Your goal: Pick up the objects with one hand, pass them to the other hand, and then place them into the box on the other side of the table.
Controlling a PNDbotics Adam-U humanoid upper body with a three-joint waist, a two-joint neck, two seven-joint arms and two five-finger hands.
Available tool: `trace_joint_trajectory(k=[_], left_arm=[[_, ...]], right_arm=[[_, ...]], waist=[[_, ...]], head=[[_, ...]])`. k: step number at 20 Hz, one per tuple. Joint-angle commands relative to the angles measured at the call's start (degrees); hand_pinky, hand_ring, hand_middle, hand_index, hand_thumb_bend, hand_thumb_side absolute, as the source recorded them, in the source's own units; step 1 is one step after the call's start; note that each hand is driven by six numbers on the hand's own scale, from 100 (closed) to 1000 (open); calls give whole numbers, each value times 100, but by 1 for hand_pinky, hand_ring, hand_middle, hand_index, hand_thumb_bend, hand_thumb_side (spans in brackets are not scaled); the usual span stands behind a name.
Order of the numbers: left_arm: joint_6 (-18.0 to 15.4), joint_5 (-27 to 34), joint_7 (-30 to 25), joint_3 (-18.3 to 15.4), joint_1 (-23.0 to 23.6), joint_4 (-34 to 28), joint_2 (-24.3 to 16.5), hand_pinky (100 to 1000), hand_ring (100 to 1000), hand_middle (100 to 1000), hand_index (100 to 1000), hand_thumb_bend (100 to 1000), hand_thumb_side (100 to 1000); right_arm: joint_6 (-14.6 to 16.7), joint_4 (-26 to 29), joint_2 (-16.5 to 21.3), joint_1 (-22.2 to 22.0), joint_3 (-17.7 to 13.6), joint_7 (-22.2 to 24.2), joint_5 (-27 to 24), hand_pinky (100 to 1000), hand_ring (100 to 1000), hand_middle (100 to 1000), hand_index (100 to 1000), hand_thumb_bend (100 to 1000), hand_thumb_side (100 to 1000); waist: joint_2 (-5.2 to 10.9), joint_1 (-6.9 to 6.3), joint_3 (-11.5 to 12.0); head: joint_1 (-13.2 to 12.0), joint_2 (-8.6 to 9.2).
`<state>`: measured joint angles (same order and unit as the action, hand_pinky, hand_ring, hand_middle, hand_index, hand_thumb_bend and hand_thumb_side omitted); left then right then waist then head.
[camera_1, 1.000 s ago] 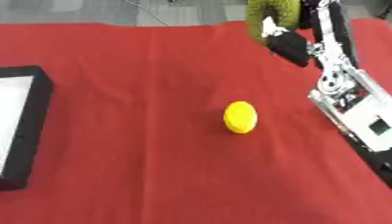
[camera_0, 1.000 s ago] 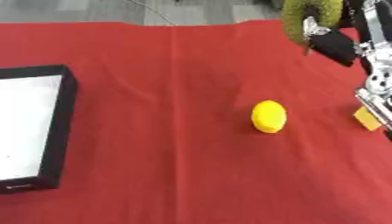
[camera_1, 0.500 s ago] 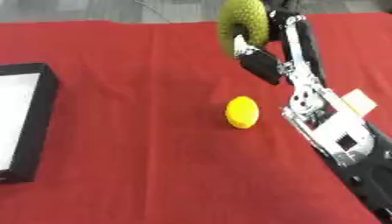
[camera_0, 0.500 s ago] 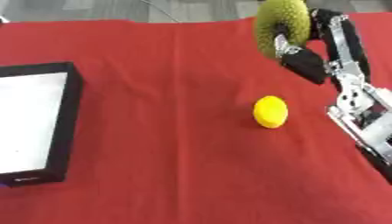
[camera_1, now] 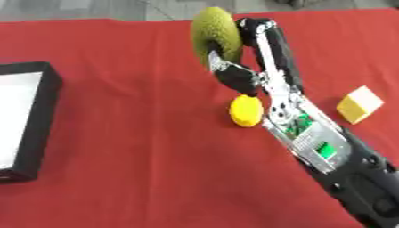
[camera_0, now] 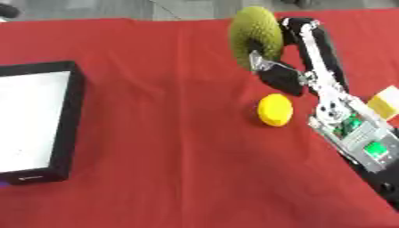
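Red tablecloth [camera_0: 156,156] matt fabric; green fruit [camera_0: 254,35] at 12 o'clock rough, bumpy; yellow fruit [camera_0: 275,110] smooth, matt; box [camera_0: 68,116] black rim.

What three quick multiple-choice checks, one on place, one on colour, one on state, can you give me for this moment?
1. Where is the black-walled box with the white floor?
A. left edge of the red cloth
B. right edge
C. centre

2. What colour is the small cube near the right arm?
A. blue
B. yellow
C. white

3. What is the state of the bumpy green oval fruit?
A. lying in the box
B. lying on the cloth
C. held up by the right hand

Answers:
1 A, the box sits at the left side of both views.
2 B, the cube is yellow, like the round yellow fruit on the cloth.
3 C, the right hand's fingers are curled round the fruit above the cloth.
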<state>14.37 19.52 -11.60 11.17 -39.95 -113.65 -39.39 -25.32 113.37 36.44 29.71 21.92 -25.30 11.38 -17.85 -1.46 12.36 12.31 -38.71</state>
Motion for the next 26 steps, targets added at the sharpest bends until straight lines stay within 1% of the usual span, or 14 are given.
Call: trace_joint_trajectory(k=[1, 6, 9, 15, 17, 21, 26], left_arm=[[77, -213, -345, 105, -200, -94, -327, 817, 860, 753, 749, 100, 716], [188, -671, -919, 384, -448, -94, -495, 818, 861, 761, 772, 100, 710], [213, -982, -1214, 569, -589, -94, -536, 820, 861, 767, 785, 100, 703], [66, -1480, -1655, 974, -943, -94, -564, 828, 872, 796, 823, 100, 679], [13, -1663, -1777, 1107, -1058, -94, -576, 841, 882, 814, 837, 100, 658], [-17, -2017, -1865, 1314, -1198, -94, -546, 845, 885, 816, 849, 100, 611], [70, -2439, -1736, 1495, -1268, -94, -506, 844, 880, 811, 858, 100, 519]], right_arm=[[17, 122, -2, 146, 130, 114, 197, 709, 591, 424, 562, 100, 155], [5, 122, -106, 240, 412, 322, 360, 708, 590, 425, 563, 100, 145], [-10, 122, -158, 300, 558, 437, 444, 706, 588, 427, 564, 100, 124], [-32, 122, -224, 393, 753, 570, 576, 695, 583, 429, 566, 100, 103], [-41, 122, -240, 407, 820, 617, 622, 694, 583, 430, 566, 100, 103], [-50, 122, -276, 462, 957, 770, 719, 697, 585, 431, 566, 100, 100], [-20, 122, -328, 521, 1085, 949, 851, 696, 585, 433, 565, 100, 100]], waist=[[185, -16, 14], [190, -28, 27], [187, -30, 39], [184, -29, 74], [187, -33, 91], [193, -36, 116], [186, -31, 129]], head=[[20, -44], [25, -87], [37, -109], [47, -146], [46, -155], [57, -167], [63, -176]])
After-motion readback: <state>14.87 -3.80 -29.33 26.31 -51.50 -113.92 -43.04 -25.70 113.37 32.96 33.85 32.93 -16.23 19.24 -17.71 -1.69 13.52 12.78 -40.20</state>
